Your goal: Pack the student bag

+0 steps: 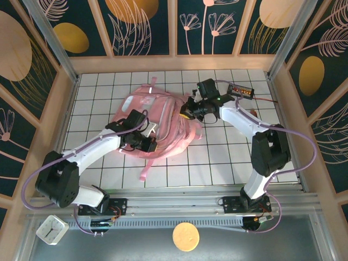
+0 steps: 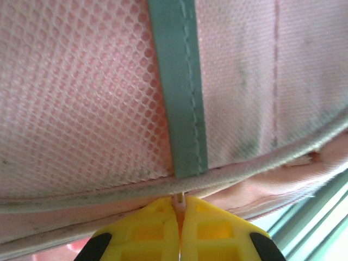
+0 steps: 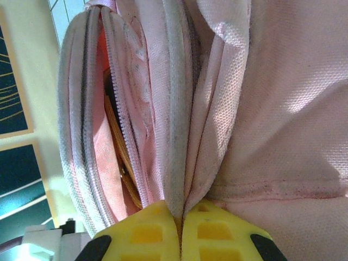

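Note:
The pink student bag (image 1: 140, 103) lies flat in the middle of the tiled table. My left gripper (image 1: 148, 143) is at its near edge. In the left wrist view its yellow fingers (image 2: 147, 228) are shut on a small pale tab (image 2: 179, 201), seemingly a zip pull, under the bag's grey piping, pink mesh (image 2: 81, 98) and a teal strip (image 2: 179, 87). My right gripper (image 1: 186, 113) is at the bag's right side, and in the right wrist view it (image 3: 181, 215) is shut on a fold of the bag's edge (image 3: 179, 163). Left of that fold a zip (image 3: 117, 136) stands open, with something orange-brown (image 3: 115, 142) inside.
A black device with a red display (image 1: 241, 89) lies at the back right of the table. A loose pink strap (image 1: 145, 168) trails toward the near edge. Below the table's front rail are a white clock (image 1: 51, 228) and a round tan disc (image 1: 186, 236). Wooden walls enclose the table.

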Controlling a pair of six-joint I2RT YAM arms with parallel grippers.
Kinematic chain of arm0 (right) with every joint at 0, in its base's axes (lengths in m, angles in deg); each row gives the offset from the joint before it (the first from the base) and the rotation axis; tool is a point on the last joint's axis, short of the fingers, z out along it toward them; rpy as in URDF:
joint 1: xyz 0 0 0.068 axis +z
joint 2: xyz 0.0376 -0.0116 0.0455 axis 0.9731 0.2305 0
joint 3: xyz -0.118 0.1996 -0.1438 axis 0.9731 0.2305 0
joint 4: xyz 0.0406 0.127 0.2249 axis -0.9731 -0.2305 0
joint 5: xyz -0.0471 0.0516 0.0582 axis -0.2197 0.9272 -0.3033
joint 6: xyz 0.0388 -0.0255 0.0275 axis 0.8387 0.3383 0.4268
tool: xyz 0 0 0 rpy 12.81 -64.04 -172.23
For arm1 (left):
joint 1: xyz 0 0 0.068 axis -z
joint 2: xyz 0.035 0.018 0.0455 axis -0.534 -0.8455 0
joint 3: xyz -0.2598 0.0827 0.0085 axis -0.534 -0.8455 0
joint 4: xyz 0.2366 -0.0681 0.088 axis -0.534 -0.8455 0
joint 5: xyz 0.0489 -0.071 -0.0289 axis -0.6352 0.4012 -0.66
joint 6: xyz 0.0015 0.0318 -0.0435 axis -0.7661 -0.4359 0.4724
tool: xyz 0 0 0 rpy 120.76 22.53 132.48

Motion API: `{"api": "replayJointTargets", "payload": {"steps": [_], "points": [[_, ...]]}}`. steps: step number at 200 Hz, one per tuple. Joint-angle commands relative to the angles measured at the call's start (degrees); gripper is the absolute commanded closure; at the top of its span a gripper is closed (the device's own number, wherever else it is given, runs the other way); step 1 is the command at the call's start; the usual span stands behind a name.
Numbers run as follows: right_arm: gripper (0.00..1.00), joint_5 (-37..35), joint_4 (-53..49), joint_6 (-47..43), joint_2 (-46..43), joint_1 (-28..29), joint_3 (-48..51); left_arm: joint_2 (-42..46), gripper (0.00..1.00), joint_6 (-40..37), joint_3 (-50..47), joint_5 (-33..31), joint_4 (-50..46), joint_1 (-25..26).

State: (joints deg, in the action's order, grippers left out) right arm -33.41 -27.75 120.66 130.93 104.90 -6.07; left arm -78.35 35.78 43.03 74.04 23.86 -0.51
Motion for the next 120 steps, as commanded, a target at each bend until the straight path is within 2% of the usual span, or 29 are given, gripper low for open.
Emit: {"api": "replayJointTargets", "payload": {"steps": [1, 36, 66, 120], "points": [[1.00, 2.0, 8.6, 3.0, -5.2, 1.3, 1.9, 3.8, 1.00, 4.2, -2.7, 8.6, 3.0, -0.1], [1.00, 1.5, 11.8, 5.5, -5.7, 2.8, 4.3, 6.0, 1.00, 7.0, -3.3, 9.7, 4.0, -0.1], [1.00, 0.7, 14.8, 7.7, -6.1, 5.2, 6.2, 5.4, 1.00, 14.0, -3.7, 12.9, 10.7, 0.8], [1.00, 0.2, 17.8, 10.0, -6.1, 7.2, 9.2, 2.8, 1.00, 22.9, -1.0, 11.5, 16.8, 2.4]]}}
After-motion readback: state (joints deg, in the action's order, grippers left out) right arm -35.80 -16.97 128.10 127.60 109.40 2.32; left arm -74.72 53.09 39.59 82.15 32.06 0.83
